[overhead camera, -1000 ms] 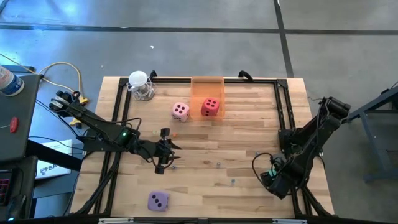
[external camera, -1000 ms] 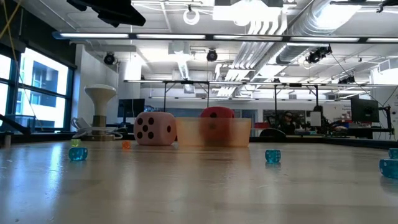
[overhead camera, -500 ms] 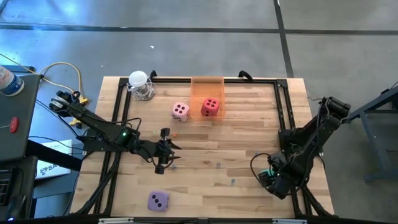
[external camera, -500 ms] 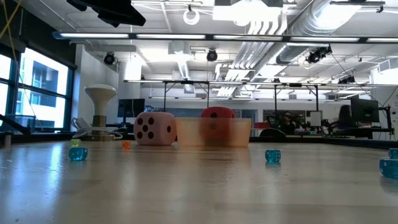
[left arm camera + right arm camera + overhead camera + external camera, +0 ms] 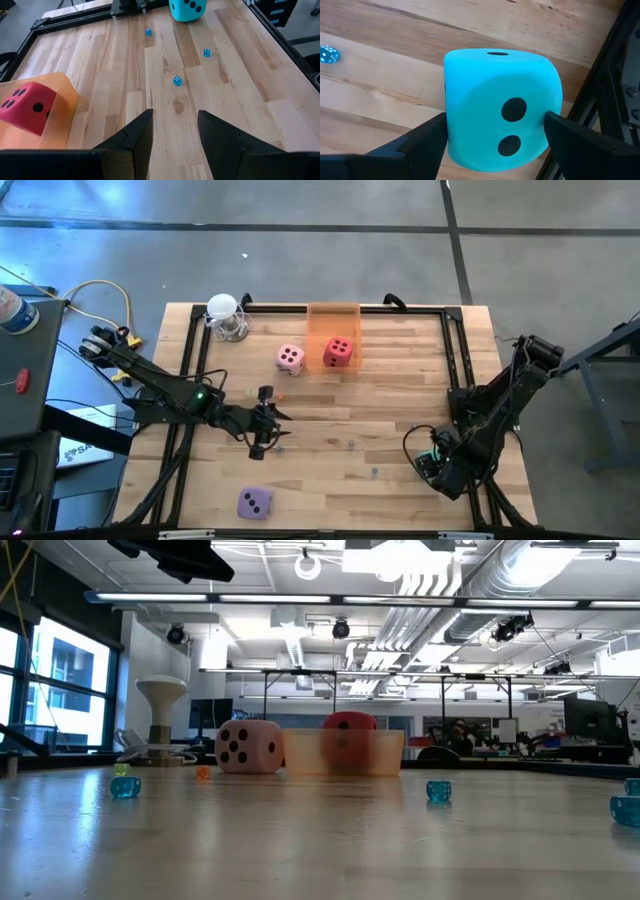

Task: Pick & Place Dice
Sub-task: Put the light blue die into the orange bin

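The right hand (image 5: 492, 132) grasps the teal die (image 5: 500, 117), hidden from above at lower right, while the left hand (image 5: 175, 132) hangs released mid-surface.

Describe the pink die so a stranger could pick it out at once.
Start at the orange see-through bin against the far edge of the wooden table. The pink die sits on the bare wood just outside that bin, on the side nearer the left arm. The red die beside it is inside the bin, and the purple die lies alone at the near edge.
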You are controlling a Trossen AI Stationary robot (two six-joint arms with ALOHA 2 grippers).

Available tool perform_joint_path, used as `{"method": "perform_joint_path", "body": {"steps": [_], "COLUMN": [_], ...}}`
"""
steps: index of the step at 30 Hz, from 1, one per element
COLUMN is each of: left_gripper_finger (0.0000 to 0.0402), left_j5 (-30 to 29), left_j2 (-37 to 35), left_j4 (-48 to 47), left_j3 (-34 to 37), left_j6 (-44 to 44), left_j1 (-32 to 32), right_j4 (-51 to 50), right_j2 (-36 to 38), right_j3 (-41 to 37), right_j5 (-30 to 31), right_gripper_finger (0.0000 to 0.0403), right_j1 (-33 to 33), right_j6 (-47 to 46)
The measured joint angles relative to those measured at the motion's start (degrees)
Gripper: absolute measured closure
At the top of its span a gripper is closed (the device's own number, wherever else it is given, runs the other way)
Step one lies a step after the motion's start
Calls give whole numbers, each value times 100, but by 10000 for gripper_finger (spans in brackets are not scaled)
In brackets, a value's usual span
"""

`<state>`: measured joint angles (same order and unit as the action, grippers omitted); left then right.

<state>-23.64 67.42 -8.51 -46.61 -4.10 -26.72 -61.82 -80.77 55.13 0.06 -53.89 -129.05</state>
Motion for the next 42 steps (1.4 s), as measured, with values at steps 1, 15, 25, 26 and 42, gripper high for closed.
{"method": "perform_joint_path", "body": {"steps": [1, 15, 25, 26, 42], "left_gripper_finger": [254, 254, 254, 254, 254], "left_j5": [1, 4, 4, 4, 4], "left_j2": [0, 0, 0, 0, 0], "left_j4": [-1, -4, -7, -7, -7], "left_j3": [0, 0, 0, 0, 0], "left_j6": [-23, -142, -153, -153, -149], "left_j1": [0, 0, 0, 0, 0], "right_j4": [-3, -263, -191, -188, -249], "right_j2": [0, -374, -435, -435, -439], "right_j3": [0, 4, 4, 4, -2], "right_j5": [-6, -231, -203, -204, -210], "right_gripper_finger": [89, 8, 14, 14, 172], "right_j1": [0, 4, 4, 4, 252], "right_j6": [-36, -89, -16, -15, 354]}}
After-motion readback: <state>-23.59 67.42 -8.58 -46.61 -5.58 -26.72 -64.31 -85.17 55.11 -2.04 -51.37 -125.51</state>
